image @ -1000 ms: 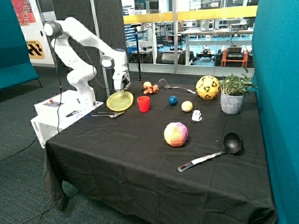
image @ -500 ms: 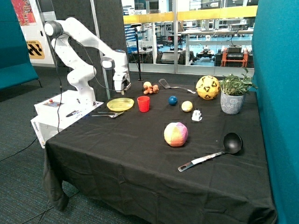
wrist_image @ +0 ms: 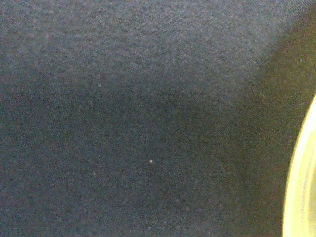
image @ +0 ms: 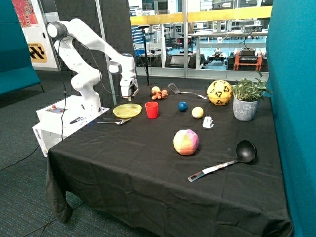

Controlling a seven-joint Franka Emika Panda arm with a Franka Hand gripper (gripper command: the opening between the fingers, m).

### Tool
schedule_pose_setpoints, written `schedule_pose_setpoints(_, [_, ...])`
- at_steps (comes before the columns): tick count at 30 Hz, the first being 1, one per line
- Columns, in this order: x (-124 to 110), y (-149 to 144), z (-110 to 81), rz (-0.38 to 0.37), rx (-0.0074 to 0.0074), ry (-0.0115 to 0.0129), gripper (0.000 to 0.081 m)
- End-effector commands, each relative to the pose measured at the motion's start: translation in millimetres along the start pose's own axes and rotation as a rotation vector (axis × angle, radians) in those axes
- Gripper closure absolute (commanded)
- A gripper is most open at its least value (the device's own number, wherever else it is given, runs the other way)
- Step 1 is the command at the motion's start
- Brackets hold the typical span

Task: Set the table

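Black fabric table [image: 148, 168], square, no long axis; jaws' state untellable above yellow plate [image: 127, 110]

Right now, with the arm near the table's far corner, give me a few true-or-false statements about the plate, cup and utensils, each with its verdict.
1. The yellow plate lies flat on the table. True.
2. The red cup stands on the plate. False: it stands beside it, on the cloth.
3. The end effector grips the plate. False: it hangs just above the plate's far edge.
4. The black ladle lies near the pink-and-yellow ball. True.
5. The cutlery sits next to the potted plant. False: it lies beside the plate.
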State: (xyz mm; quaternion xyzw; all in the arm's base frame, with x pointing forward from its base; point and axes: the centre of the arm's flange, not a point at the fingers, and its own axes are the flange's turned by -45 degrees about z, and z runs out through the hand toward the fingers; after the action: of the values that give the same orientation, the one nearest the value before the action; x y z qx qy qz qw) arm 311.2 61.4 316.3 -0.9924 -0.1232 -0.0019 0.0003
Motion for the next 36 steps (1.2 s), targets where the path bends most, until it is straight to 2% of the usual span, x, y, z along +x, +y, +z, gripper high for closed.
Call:
schedule_pose_setpoints(1, [2,8,-11.7,-0.001,0.0,-0.0038,0.0472])
schedule_pose_setpoints(4, [4,16,-24.4,-0.003,0.0,-0.0038,0.0485])
schedule_pose_setpoints(10, [5,26,-34.4,-0.021,0.0,-0.0038,0.0491])
schedule_pose_setpoints(16, [8,43,-41.1,-0.044,0.0,-0.0038,0.0495])
schedule_pose_setpoints(25, [20,71,-41.8,-0.037,0.0,-0.0038,0.0497])
schedule_pose_setpoints(31, [41,101,-39.7,-0.027,0.0,-0.0038,0.0493])
schedule_pose_setpoints(33, [49,106,-40.1,-0.039,0.0,-0.0038,0.0491])
schedule_pose_setpoints(34, [55,109,-41.2,-0.071,0.0001,-0.0038,0.049])
schedule_pose_setpoints(36, [67,111,-43.7,-0.065,0.0001,-0.0038,0.0489])
